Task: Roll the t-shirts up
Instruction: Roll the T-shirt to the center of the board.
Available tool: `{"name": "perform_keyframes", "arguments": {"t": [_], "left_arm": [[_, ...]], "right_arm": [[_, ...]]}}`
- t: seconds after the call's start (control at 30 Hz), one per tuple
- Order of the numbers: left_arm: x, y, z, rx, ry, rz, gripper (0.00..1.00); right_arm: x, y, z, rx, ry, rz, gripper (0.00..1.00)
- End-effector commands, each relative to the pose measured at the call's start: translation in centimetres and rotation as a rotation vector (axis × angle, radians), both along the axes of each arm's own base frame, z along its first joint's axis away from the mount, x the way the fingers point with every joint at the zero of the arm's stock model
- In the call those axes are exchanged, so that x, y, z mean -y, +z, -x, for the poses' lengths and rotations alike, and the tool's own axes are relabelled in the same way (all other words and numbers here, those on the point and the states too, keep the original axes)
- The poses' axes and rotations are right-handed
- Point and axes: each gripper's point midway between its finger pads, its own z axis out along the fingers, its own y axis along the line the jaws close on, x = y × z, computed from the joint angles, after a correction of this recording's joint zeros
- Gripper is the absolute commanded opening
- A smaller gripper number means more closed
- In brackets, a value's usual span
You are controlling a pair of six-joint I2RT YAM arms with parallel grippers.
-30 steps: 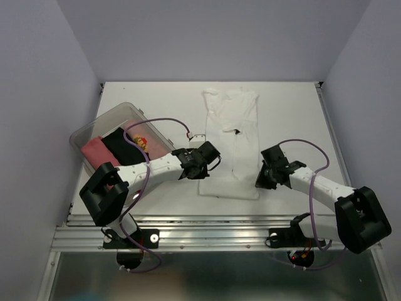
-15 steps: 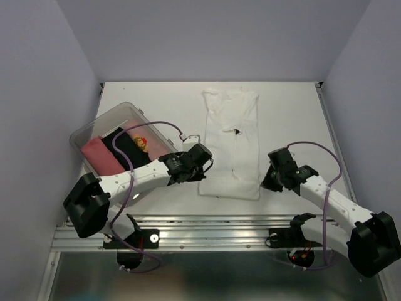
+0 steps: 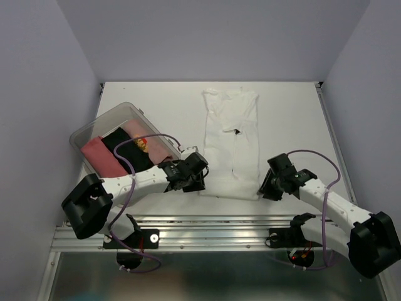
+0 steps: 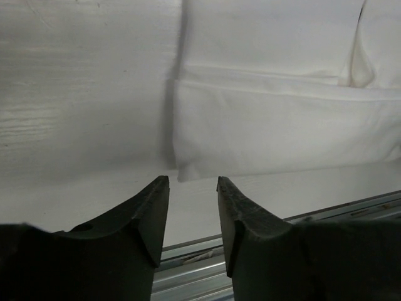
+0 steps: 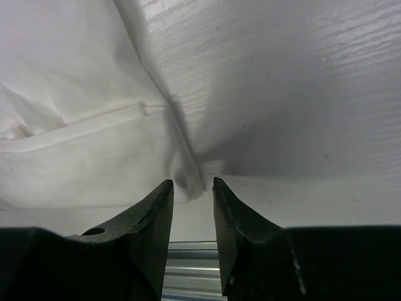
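Pre-grasp at 6 o'clock hem of shirt (image 3: 230, 132): left gripper (image 4: 192, 183), right gripper (image 5: 192, 183) narrowly parted, empty; next pinch corners, roll toward 12.

You have nothing readable here. The small dark neck label (image 3: 237, 131) on the white t-shirt (image 3: 229, 160) is too small to make out, and the red-yellow print (image 3: 140, 143) on the pale t-shirt (image 3: 152, 145) in the tub (image 3: 94, 125) at the left shows no legible letters.

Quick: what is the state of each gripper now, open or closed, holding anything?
Left gripper: open, holding nothing, by the white shirt's hem corner.
Right gripper: open, holding nothing, by its other corner.
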Motion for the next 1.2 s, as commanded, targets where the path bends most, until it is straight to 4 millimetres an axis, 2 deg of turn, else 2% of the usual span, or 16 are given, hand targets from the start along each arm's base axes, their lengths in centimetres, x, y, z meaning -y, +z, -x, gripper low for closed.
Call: {"name": "perform_keyframes", "arguments": {"t": [0.0, 0.33, 0.8, 0.9, 1.03, 1.07, 1.17], "left_arm": [[0.8, -0.4, 0.4, -0.021, 0.009, 0.044, 0.50], [0.8, -2.2, 0.9, -0.046, 0.024, 0.061, 0.51], [0.4, -3.3, 0.9, -0.056, 0.047, 0.045, 0.39], [0.6, -3.3, 0.8, -0.052, 0.041, 0.043, 0.30], [0.7, -3.3, 0.6, -0.054, 0.037, 0.036, 0.11], [0.7, -3.3, 0.6, -0.054, 0.036, 0.034, 0.01], [0.7, -3.3, 0.6, -0.054, 0.040, 0.033, 0.00]], "right_arm": [[-0.8, -0.4, 0.2, -0.010, 0.011, -0.035, 0.38], [-1.4, -1.2, 0.8, -0.036, 0.036, -0.070, 0.37], [-1.7, -0.6, 0.8, -0.018, 0.052, -0.080, 0.36], [-1.7, -0.7, 1.0, -0.024, 0.055, -0.082, 0.36], [-1.6, -0.9, 1.1, -0.026, 0.053, -0.077, 0.35], [-1.6, -0.8, 1.1, -0.024, 0.053, -0.076, 0.34], [-1.6, -0.9, 1.0, -0.025, 0.051, -0.075, 0.30]]}}
